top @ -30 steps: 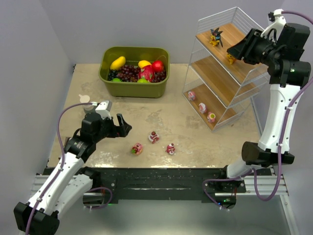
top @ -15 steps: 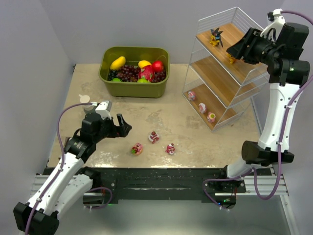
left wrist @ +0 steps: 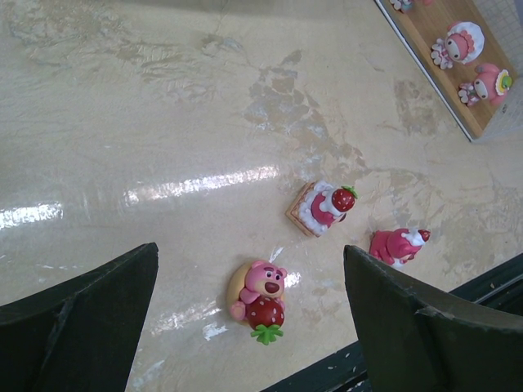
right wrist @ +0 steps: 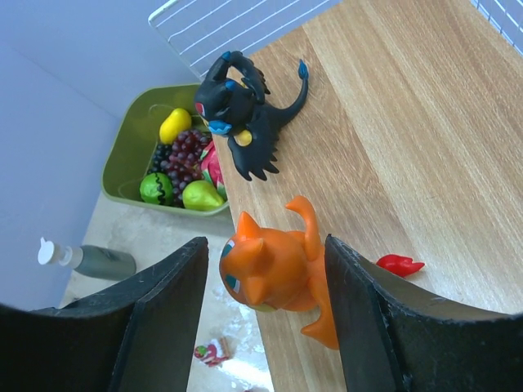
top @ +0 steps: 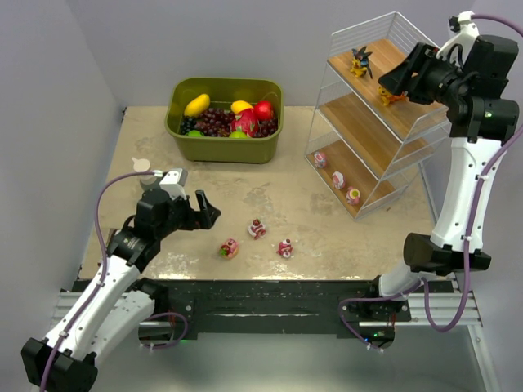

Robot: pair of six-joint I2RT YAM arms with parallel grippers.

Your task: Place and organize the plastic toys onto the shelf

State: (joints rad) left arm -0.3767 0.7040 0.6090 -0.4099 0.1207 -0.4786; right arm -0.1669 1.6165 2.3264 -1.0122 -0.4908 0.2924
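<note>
Nothing legible from where I work: I can read no lettering, brand, label or number on the plastic toys (left wrist: 260, 292), the shelf (top: 364, 131), the olive-green bin (top: 225, 149) or the table (top: 310, 233) in any of my views.

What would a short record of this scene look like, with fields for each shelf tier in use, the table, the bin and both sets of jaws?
Shelf top tier: black spiky creature, orange creature
Shelf bottom tier: three pink-white toys
Table: pink bear, cake slice, pink figure
Bin: fruit
Left jaws: open, empty, over table
Right jaws: open, flanking orange creature
</note>
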